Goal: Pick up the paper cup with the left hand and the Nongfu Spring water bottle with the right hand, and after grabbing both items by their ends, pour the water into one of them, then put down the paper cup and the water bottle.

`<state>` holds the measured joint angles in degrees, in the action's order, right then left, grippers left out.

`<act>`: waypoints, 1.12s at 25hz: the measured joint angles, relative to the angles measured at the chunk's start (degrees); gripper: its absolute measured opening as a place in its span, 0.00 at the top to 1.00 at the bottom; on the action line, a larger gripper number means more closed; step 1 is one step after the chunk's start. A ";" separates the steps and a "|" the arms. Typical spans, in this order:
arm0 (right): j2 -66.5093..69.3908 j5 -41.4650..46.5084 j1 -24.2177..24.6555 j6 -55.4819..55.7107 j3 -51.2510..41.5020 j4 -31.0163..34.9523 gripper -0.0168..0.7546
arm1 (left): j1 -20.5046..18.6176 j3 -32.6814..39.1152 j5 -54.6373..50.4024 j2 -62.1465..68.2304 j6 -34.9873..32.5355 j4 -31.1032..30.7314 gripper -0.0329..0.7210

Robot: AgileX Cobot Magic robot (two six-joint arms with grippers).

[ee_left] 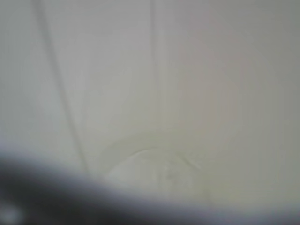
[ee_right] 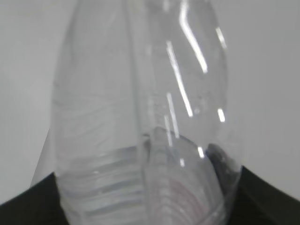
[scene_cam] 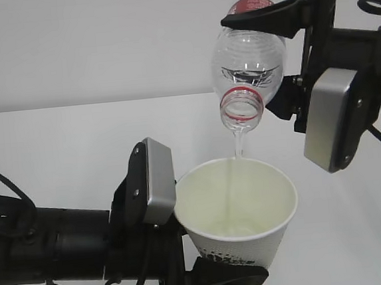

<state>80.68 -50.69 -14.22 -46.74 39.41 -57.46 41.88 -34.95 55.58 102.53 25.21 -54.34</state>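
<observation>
Clear plastic, the Nongfu Spring water bottle (scene_cam: 247,71) hangs tipped mouth-down in the exterior view, the right hand (scene_cam: 277,55) with its jaws clamped across the bottle's body. A thin stream of water (scene_cam: 236,168) falls from the open neck into the paper cup (scene_cam: 240,208) just below, which the left hand (scene_cam: 186,249) grips by its sides above the white surface (scene_cam: 65,153).

Left wrist view: blurred cream cup wall only.

Right wrist view: the bottle's ribbed body fills the frame between dark jaws.

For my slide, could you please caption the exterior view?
Right pincer tips the water bottle, pouring water into the paper cup.
</observation>
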 joint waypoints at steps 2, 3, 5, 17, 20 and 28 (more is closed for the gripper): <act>0.00 0.00 0.00 -0.14 0.00 0.00 0.31 | 0.00 0.00 0.00 0.00 0.00 0.00 0.32; 0.00 0.00 0.00 -0.14 0.00 0.00 0.31 | 0.00 0.00 0.00 0.00 0.00 0.00 0.32; 0.00 0.00 0.00 -0.14 0.00 0.00 0.31 | 0.00 0.00 0.00 0.00 0.00 0.00 0.32; 0.00 -0.13 0.00 -0.27 0.00 0.00 0.31 | 0.00 0.00 0.00 0.00 0.00 0.00 0.32; 0.00 -0.12 0.00 -0.40 0.03 0.00 0.31 | 0.00 0.00 0.00 0.00 0.00 0.00 0.32; 0.00 -0.15 0.00 -1.40 0.03 0.14 0.31 | 0.00 0.00 0.00 0.00 0.00 0.00 0.32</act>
<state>80.68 -50.83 -14.22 -48.14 39.44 -57.32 41.88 -34.95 55.58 102.53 25.21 -54.34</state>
